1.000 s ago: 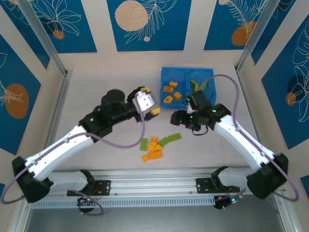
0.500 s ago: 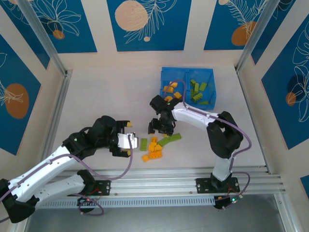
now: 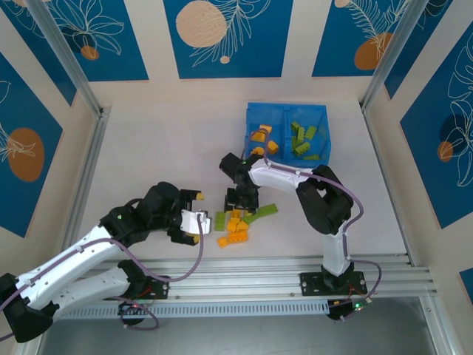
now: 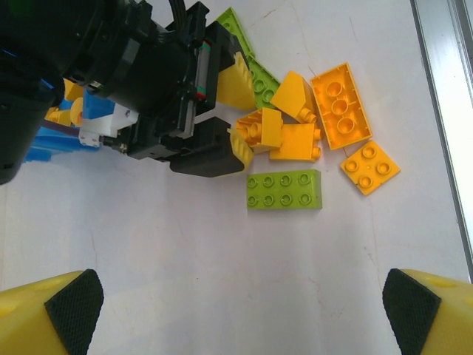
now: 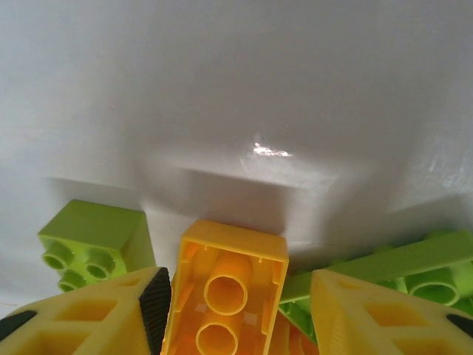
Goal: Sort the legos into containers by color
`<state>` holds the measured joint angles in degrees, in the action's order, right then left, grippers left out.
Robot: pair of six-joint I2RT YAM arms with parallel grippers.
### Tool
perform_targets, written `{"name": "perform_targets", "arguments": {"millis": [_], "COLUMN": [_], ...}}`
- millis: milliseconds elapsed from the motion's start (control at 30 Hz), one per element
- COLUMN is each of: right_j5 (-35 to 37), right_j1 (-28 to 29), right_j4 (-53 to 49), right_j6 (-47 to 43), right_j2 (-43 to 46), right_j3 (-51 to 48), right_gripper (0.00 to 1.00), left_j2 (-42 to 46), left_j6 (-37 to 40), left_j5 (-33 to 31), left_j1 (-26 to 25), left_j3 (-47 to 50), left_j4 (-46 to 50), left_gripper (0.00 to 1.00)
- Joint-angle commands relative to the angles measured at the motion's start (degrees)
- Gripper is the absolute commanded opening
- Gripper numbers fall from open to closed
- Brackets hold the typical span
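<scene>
Over the pile (image 3: pixel 238 225), right claw (image 5: pixel 236 296) half-open astride an orange brick (image 5: pixel 229 270); left claw (image 4: pixel 240 310) wide open.

Blue leaf-patterned panels (image 3: pixel 251 52) on cream walls (image 3: pixel 151 44) stand beyond the left gripper (image 3: pixel 196 217); white table (image 3: pixel 162 140) beneath it, metal rail (image 3: pixel 244 274) at the table's near edge.

Table (image 3: pixel 148 148): white, matte. Tray (image 3: pixel 285 112): blue, two compartments, upper right of centre. Legos (image 3: pixel 236 225): loose, orange and green, clustered at lower centre, apart from tray. Green plate (image 3: pixel 260 214) at cluster's right edge.
</scene>
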<state>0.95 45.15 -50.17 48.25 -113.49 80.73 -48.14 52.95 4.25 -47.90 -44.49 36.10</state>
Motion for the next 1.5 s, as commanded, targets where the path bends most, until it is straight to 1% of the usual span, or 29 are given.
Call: {"name": "perform_targets", "arguments": {"millis": [0, 67, 100, 267, 333, 467, 533, 600, 700, 733, 833, 900, 967, 1000, 1100, 1200, 1267, 1333, 1400, 1467], "right_j5": [-0.44, -0.58, -0.51, 1.23, 2.56, 7.67, 11.57, 16.26, 24.59, 26.96, 31.07, 32.37, 33.56, 34.49, 35.69, 36.31, 36.4, 36.4, 36.25, 35.84], "right_j1": [1.08, 1.34, 1.43, 1.44, 1.26, 0.54, -0.52, -1.93, -4.8, -6.24, -11.6, -15.04, -17.23, -18.21, -20.09, -21.17, -21.85, -22.52, -23.11, -23.43], "right_j4": [-1.87, -1.66, -1.54, -1.7, -2.45, -2.44, -1.56, -0.64, 1.36, 2.11, 5.5, 9.21, 12.61, 14.39, 15.36, 13.77, 10.84, 7.04, 4.34, 2.47], "right_j6": [0.54, 0.52, 0.69, 1.23, 1.3, 2.03, 2.08, 1.12, -3.38, -5.36, -11.81, -16.25, -20.21, -22.56, -26.58, -28.19, -27.87, -27.18, -26.49, -26.36], "right_j2": [-2.08, -2.86, -3.24, -2.5, -0.88, 5.93, 10.81, 15.03, 19.97, 20.79, 20.67, 18.37, 15.13, 12.17, 2.61, -7.56, -13.63, -19.63, -23.45, -25.58], "right_j3": [1.79, 1.9, 1.93, 1.74, 2.06, 1.36, 0.55, 0.01, -0.01, 0.41, 2.92, 5.26, 7.84, 10.14, 19.82, 30.98, 38.65, 46.23, 51.46, 54.45], "right_gripper": [0.55, 0.54, 0.52, 0.38, 0.33, 0.29, 0.27, 0.27, 0.28, 0.28, 0.28, 0.28, 0.28, 0.29, 0.29, 0.29, 0.29, 0.32, 0.33, 0.35], "left_j2": [1.12, 1.12, 1.2, 1.47, 1.51, 2.1, 2.6, 2.87, 2.14, 1.5, -1.74, -4.5, -7.47, -8.88, -12.06, -12.86, -12.28, -11.35, -10.58, -9.94], "left_j6": [0.97, 0.59, 0.41, 0.4, 0.25, -2.01, -4.71, -7.76, -15.11, -18.38, -28.06, -33.06, -37.26, -39.28, -42.91, -45.09, -45.69, -46.23, -46.44, -46.5], "left_j5": [1.15, 1.2, 1.29, 0.64, 0.49, 1.99, 3.83, 5.2, 5.91, 5.84, 5.25, 4.93, 3.94, 3.03, 0.85, -1.01, -2.07, -3.78, -5.07, -6.35], "left_j1": [-0.49, -0.44, -0.48, -0.44, -0.44, -0.44, -0.45, -0.44, -0.35, -0.35, -0.35, -0.35, -0.35, -0.35, -0.35, -0.35, -0.35, -0.4, -0.35, -0.35], "left_j3": [1.07, 1.07, 1.07, 1.42, 1.51, 2.63, 4.05, 5.33, 6.74, 6.95, 6.1, 4.31, 1.62, 0.04, -3.97, -5.43, -5.22, -4.85, -4.47, -3.97], "left_j4": [-1.2, -1.42, -1.49, -1.99, -2.48, -6.49, -10.98, -16.31, -25.1, -28.02, -33.88, -34.56, -33.02, -31.75, -27.96, -25.71, -24.8, -23.4, -22.24, -21.41], "left_gripper": [1.0, 1.0, 1.0, 1.0, 1.0, 1.0, 1.0, 1.0, 1.0, 1.0, 1.0, 1.0, 1.0, 1.0, 1.0, 1.0, 1.0, 1.0, 1.0, 1.0]}}
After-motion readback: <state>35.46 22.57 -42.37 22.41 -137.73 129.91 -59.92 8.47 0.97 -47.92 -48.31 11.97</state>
